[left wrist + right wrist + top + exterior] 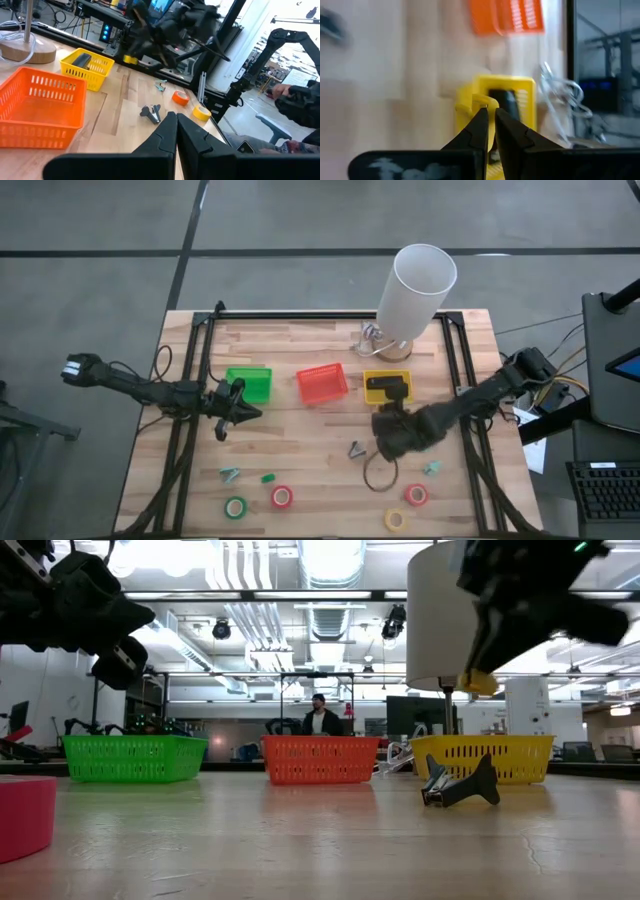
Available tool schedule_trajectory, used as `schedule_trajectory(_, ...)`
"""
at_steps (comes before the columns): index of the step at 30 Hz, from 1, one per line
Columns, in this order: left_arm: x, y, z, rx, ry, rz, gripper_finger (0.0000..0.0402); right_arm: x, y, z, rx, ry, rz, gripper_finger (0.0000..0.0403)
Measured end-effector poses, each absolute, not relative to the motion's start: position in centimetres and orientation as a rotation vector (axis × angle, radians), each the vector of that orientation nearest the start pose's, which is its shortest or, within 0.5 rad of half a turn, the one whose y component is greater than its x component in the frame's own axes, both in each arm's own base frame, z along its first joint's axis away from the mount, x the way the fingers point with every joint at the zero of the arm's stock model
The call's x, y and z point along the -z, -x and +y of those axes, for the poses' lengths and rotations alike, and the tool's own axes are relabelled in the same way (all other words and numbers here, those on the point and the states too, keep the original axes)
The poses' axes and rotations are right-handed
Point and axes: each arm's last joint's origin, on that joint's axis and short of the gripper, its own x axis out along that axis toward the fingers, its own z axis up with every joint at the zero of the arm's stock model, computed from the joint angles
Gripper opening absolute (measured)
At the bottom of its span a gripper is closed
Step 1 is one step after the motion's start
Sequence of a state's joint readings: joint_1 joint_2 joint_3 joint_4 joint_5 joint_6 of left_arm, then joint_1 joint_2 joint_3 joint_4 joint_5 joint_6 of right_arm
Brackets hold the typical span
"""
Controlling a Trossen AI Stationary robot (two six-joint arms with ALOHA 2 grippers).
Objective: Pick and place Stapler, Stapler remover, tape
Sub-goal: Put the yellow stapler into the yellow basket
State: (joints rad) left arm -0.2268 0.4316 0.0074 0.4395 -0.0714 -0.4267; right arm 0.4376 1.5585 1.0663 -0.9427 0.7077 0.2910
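Note:
The dark stapler (388, 384) lies inside the yellow bin (371, 396), as the right wrist view also shows (507, 102). My right gripper (383, 448) hovers just near of that bin, shut on a thin yellow tape ring (380, 480). A dark staple remover (357, 449) rests on the table to its left. Green (236, 507), red (282, 497), red (416, 494) and yellow (396, 520) tape rolls lie flat near the table's near edge. My left gripper (250, 412) is shut and hangs near of the green bin (250, 383). My right gripper pinches the yellow tape ring by its thin wall (472, 98) at the fingertips. The ring is lifted clear of the table and hangs below the fingers (482, 684). Whether one finger is inside the ring, I cannot tell.
A red-orange bin (322, 383) stands between the green and yellow bins. A lamp with a white shade (418, 285) and wooden base stands behind the yellow bin. Small teal removers (230, 474) (432, 468) and a green piece (268, 477) lie on the near half.

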Motion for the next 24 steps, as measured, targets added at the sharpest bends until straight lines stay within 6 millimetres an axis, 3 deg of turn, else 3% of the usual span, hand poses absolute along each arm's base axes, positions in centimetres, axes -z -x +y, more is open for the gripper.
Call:
schedule_trajectory(7,-16.8,-12.2,-2.6,0.154,0.426,0.029,0.001,-20.6,-26.3,5.4,0.494,0.5,1.235,0.0026)
schedule_trajectory(11,-16.8,-12.2,-2.6,0.153,0.426,0.032,0.001,-19.9,-26.7,3.9,0.478,0.479,1.258,0.0026)
schedule_trajectory(24,-16.8,-12.2,-2.6,0.154,0.426,0.032,0.001,-18.9,-27.6,2.7,0.39,0.347,1.225,0.0027)
